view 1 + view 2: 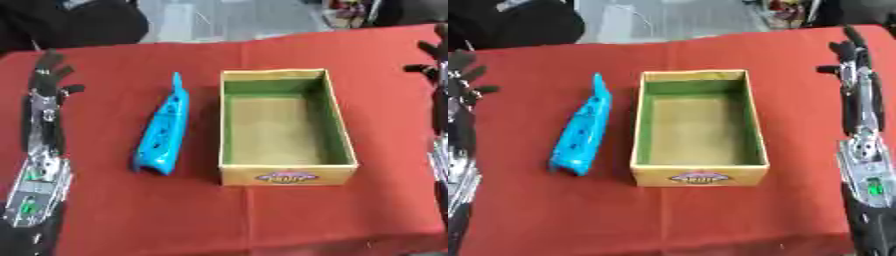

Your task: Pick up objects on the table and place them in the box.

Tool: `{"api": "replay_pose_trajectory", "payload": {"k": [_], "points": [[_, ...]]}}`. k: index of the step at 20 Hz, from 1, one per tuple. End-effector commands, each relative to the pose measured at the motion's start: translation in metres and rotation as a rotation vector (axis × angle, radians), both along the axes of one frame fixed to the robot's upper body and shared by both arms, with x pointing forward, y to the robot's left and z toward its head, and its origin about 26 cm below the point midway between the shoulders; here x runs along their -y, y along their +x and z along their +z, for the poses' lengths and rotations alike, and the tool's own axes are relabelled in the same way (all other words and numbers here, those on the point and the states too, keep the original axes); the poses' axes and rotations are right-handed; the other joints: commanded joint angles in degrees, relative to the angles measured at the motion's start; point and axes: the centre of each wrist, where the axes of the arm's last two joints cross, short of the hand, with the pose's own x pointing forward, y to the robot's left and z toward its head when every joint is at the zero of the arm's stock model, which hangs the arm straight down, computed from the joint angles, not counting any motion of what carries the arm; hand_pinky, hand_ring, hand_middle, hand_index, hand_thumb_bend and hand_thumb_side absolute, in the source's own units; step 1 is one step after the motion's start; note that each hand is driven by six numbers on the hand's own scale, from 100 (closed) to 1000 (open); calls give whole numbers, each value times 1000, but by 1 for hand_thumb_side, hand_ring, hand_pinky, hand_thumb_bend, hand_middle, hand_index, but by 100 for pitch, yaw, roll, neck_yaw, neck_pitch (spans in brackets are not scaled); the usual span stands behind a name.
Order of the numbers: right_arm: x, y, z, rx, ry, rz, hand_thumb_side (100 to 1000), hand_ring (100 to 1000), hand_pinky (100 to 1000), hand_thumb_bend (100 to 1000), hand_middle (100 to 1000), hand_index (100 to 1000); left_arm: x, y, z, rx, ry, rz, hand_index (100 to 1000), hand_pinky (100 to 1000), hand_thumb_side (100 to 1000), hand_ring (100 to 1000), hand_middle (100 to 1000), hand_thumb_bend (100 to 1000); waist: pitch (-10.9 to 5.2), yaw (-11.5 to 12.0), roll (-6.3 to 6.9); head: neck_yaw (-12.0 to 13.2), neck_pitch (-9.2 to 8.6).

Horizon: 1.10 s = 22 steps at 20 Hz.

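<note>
Between left hand and box, blue object, untouched

2 head cams, L & R eye, look steeply down from above the near edge of the red table, facing its far edge. Both share the cardboard box & blue tool; R eye sits slightly rightward.
</note>
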Motion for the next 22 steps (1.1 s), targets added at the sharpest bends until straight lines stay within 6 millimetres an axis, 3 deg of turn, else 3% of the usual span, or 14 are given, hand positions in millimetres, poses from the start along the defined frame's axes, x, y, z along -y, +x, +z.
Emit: {"api": "replay_pose_trajectory", "payload": {"k": [1, 7, 22], "points": [[6, -1, 19, 59, -7, -11, 1000, 901, 662, 410, 1000, 1000, -4, 2, 16, 46, 23, 10, 965, 670, 1000, 846, 883, 950, -4, 2, 8, 113, 13], [6, -4, 28, 89, -8, -7, 1000, 901, 662, 410, 1000, 1000, -2, 3, 20, 60, 21, 7, 964, 669, 1000, 846, 881, 953, 115, 13, 47, 190, 14], [7, -8, 30, 89, -13, -2, 1000, 901, 663, 411, 1000, 1000, -3, 3, 19, 20, 61, 20, 954, 667, 973, 824, 854, 998, 90, -14, 78, 233, 14]]}}
